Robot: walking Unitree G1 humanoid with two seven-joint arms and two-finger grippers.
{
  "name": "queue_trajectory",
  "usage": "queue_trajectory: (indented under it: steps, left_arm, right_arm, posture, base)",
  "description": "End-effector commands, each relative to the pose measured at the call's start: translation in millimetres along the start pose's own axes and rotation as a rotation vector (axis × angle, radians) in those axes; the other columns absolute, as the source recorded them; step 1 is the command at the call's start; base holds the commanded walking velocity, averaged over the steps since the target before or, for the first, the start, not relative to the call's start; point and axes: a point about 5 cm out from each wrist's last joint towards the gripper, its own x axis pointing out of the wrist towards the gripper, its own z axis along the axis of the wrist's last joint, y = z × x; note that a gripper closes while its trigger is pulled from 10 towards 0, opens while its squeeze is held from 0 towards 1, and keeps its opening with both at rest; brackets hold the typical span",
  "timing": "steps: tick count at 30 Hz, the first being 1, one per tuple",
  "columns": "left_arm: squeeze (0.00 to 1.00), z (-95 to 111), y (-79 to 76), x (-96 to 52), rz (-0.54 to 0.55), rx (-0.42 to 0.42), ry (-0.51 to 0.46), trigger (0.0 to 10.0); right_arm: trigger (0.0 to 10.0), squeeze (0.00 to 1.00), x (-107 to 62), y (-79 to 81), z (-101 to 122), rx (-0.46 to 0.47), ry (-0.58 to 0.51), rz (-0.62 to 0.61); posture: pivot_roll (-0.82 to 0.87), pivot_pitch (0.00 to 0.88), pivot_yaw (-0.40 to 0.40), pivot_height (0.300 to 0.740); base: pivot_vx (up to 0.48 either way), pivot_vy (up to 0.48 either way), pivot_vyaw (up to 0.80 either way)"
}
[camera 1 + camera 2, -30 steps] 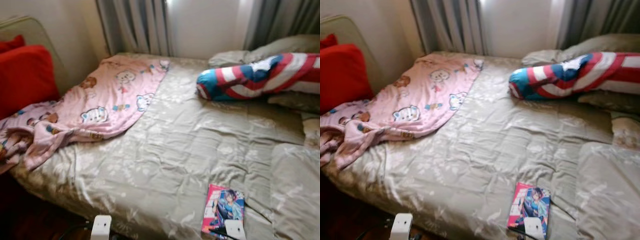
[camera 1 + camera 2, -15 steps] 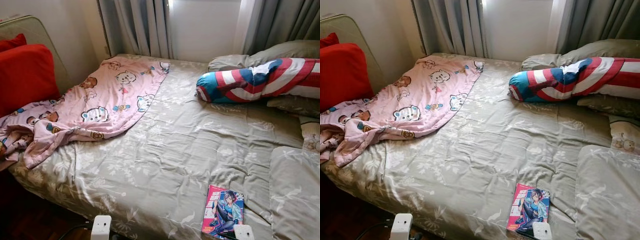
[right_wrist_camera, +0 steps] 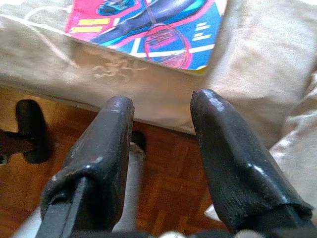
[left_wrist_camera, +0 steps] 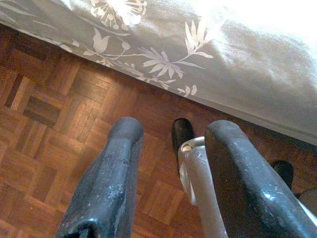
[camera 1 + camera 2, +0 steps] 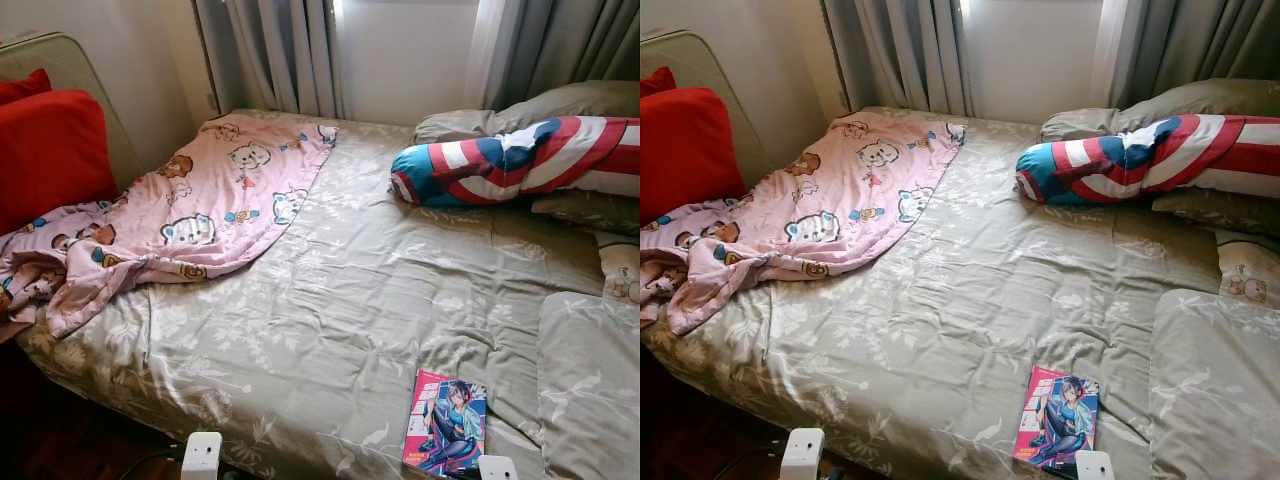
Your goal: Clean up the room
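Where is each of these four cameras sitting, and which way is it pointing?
Left and right eye views: on the head, looking down at the bed with the comic book.
Left wrist view: along the open left gripper, at wooden floor and the bed's edge.
Right wrist view: along the open right gripper, sharing that book.

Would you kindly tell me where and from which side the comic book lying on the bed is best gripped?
Probably by its near short edge, coming from the bed's foot side. The comic book lies flat on the bedspread close to that edge, and the open right hand already hovers just short of it, so one finger could likely slide beneath.
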Motion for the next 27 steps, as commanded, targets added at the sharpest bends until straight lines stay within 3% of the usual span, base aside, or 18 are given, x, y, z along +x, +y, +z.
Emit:
queue_trajectory:
  steps: [1, 10, 27]
  left_arm:
    - [0.0, -3, 3.8, -0.8, 0.002, 0.006, 0.016, 10.0]
    - [0.0, -3, 3.8, -0.8, 0.001, 0.005, 0.018, 10.0]
    - [0.0, -6, 4.1, -1.5, 0.001, 0.003, 0.024, 10.0]
  right_arm:
    - [10.0, 0.0, 0.2, 8.9, -1, 0.002, 0.0, 0.008]
    - [10.0, 0.0, 1.5, 23.5, 2, -0.003, -0.002, 0.024]
    - [10.0, 0.0, 1.0, 20.0, -1, -0.005, 0.004, 0.016]
  posture:
    - [-0.04, 0.0, 0.042, 0.74]
    - [-0.04, 0.001, 0.041, 0.74]
    - [-0.03, 0.015, 0.041, 0.74]
  base:
    - [0.0, 0.0, 0.0]
    - [0.0, 0.0, 0.0]
    - [0.0, 0.339, 0.0]
